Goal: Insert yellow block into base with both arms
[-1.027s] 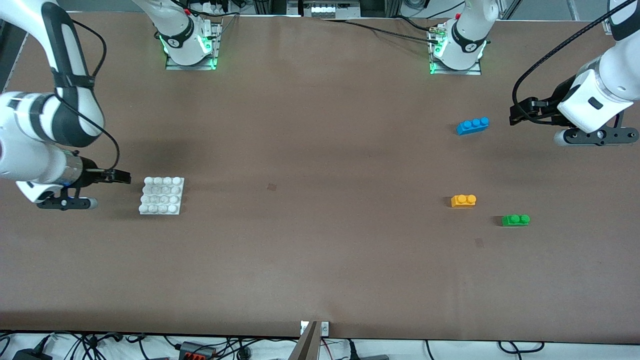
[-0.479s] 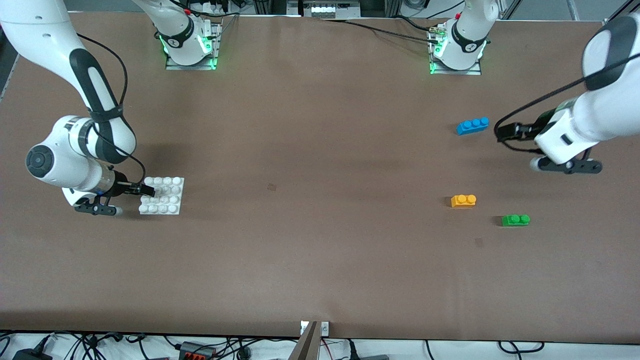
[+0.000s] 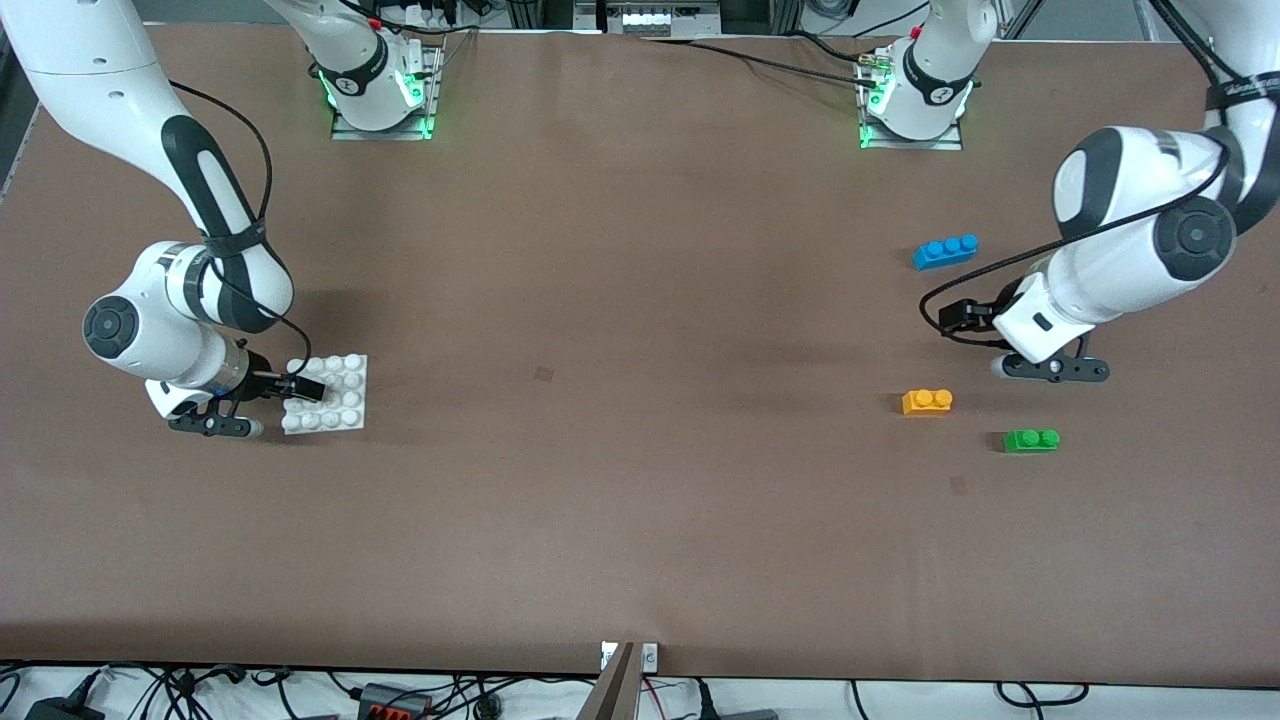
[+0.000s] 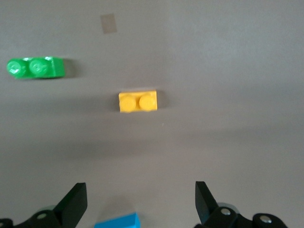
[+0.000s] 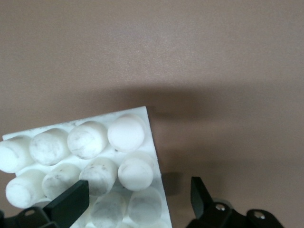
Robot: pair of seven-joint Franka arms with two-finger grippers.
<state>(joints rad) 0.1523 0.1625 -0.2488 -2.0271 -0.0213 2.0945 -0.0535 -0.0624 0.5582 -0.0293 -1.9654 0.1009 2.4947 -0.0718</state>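
Note:
The yellow block lies studs up on the brown table toward the left arm's end. My left gripper hangs open over the table between the blue brick and the yellow block, with nothing between its fingers. The white studded base lies flat toward the right arm's end. My right gripper is down at the base and open. One of its fingers is over the studs, and the other stands just off the base's edge, over the table.
A blue brick lies farther from the front camera than the yellow block. A green brick lies nearer to it, toward the left arm's end. The arm bases stand along the table's back edge.
The right gripper has come in from the table's end onto the base, which has turned slightly. The left arm has swung from beside the blue brick toward the yellow block.

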